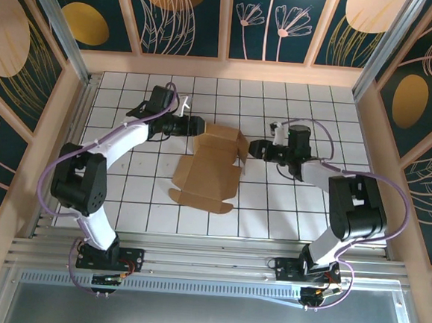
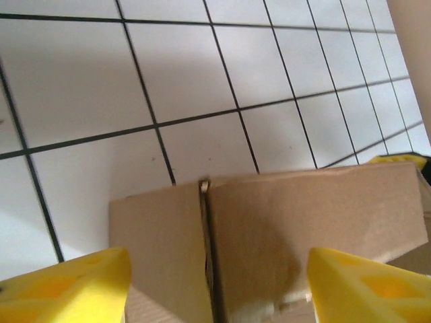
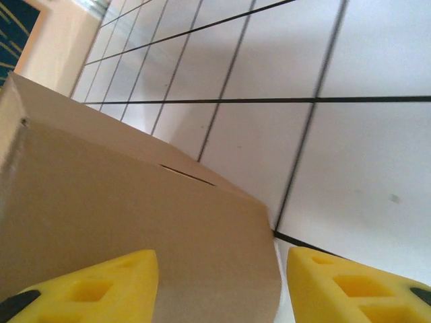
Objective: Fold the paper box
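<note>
My worktop is white, ruled into squares by thin black lines. A pale wooden ledge borders its far side, and above it stand dark teal wall panels painted with orange discs and pale leaf outlines. Silvery metal rails run along the near edge, with a grey metal sheet nearer still.

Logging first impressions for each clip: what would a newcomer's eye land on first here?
The brown paper box stands out, lying mid-table on the white gridded table, its far end partly folded up and its near flaps flat. The left gripper and right gripper flank that far end from either side, both open. In the wrist views, bright yellow fingers straddle cardboard edges.
</note>
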